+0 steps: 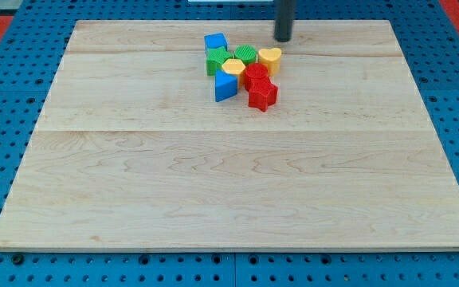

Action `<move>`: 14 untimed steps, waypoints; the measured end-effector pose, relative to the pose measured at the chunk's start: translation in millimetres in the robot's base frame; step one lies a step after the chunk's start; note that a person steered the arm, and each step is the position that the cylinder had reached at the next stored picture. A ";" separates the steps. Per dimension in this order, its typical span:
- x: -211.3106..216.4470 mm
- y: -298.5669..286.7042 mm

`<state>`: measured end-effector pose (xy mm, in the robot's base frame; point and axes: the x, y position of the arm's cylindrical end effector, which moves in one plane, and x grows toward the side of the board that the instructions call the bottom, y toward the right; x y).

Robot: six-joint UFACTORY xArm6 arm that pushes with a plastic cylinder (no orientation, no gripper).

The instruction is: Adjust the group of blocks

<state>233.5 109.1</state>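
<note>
camera view: my tip [284, 39] holds nothing, sitting just behind the yellow heart block [270, 57]; green round block [246, 54] crowds beside it on the wooden board [213, 183].

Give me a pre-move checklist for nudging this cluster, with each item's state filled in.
1. My tip visible: ok.
2. Tip clear of blocks, toward the view's top of the yellow heart: ok.
3. Cluster tight, blue cube through red star: ok.
4. Blocks well inside the board: ok.
5. Blue wedge touching the yellow hexagon: cannot tell.
</note>
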 end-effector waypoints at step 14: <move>151.1 27.5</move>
<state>384.6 136.6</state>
